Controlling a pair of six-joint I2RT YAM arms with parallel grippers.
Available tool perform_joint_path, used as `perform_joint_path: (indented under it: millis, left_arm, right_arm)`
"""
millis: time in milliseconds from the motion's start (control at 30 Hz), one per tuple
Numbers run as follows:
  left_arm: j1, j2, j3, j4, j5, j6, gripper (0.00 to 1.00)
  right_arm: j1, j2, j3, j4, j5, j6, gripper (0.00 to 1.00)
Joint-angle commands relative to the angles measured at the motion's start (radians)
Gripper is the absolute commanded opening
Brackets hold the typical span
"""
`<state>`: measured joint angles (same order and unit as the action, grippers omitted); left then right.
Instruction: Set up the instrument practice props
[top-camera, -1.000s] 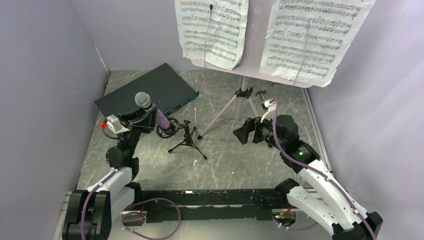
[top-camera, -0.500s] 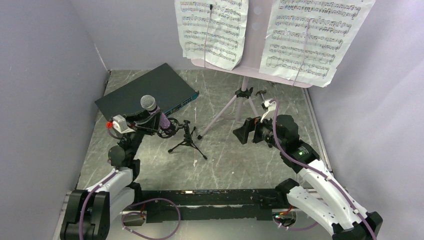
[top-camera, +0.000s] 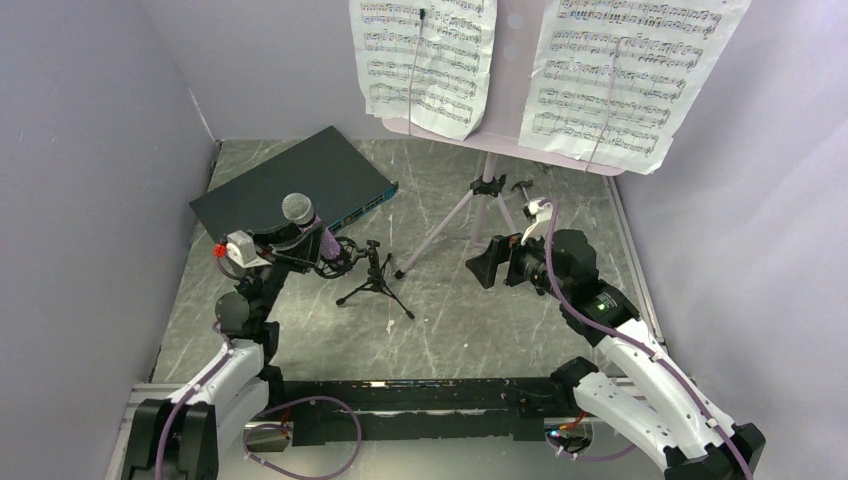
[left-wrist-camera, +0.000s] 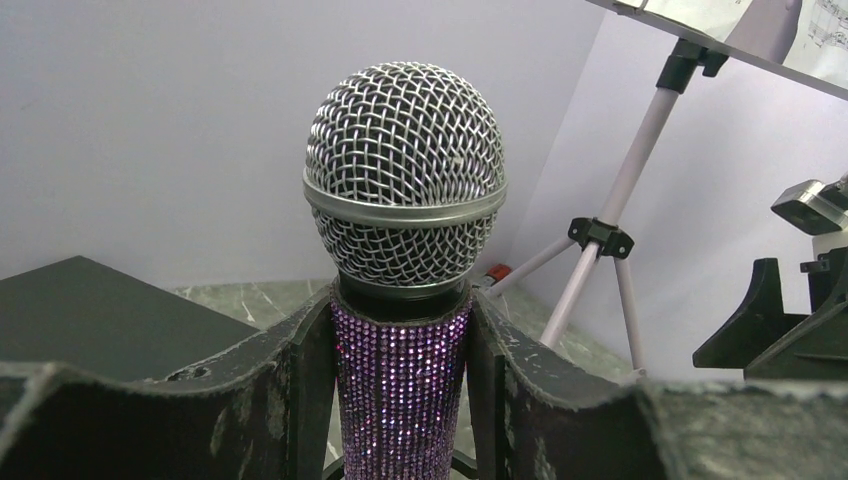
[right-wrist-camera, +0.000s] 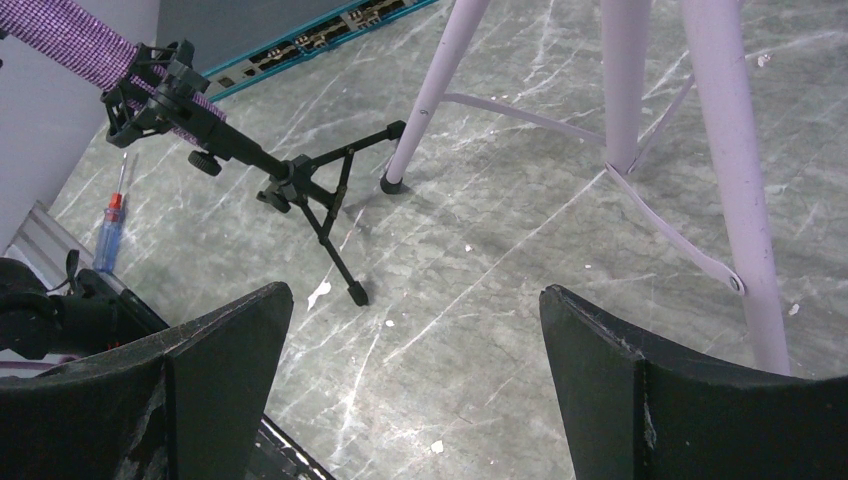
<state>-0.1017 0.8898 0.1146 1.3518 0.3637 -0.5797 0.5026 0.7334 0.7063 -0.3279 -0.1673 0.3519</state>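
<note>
The left gripper (left-wrist-camera: 400, 335) clamps the mic (left-wrist-camera: 404, 190) by its glitter handle, just left of the mic stand (right-wrist-camera: 290, 185), the handle's tail at the stand's ring (right-wrist-camera: 150, 85); whether it is seated I cannot tell; a skewed push or early release could topple the light stand or drop the mic. Right of the mic stand the music stand (top-camera: 512, 80) holds both pages (top-camera: 425, 60); further right the right gripper (right-wrist-camera: 415, 370) hangs wide open and empty, bracing nothing.

You've got a dark flat box (top-camera: 290, 185) with a teal front edge lying angled at far left of the grey marbled worktop (top-camera: 480, 330), near the wall. Right wrist view shows a small screwdriver (right-wrist-camera: 108, 228) with a red band, lying beside the worktop's edge.
</note>
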Motion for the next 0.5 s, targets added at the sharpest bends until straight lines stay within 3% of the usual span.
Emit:
perform_joint_path:
  millis: [0,367,467]
  left_arm:
    - [-0.009,-0.073,0.002,-0.094,-0.019,0.009,0.53]
    - [-0.009,-0.110,0.014,-0.158,-0.045,-0.028,0.92]
    - [-0.009,-0.112,0.016,-0.164,-0.077,-0.047,0.93]
  right_arm:
    - [-0.004,0.001,0.018,0.056,-0.020,0.005,0.99]
    - [-0.004,-0.015,0.016,0.047,-0.013,0.007,0.99]
    - [-0.003,-0.017,0.015,0.044,-0.014,0.010,0.99]
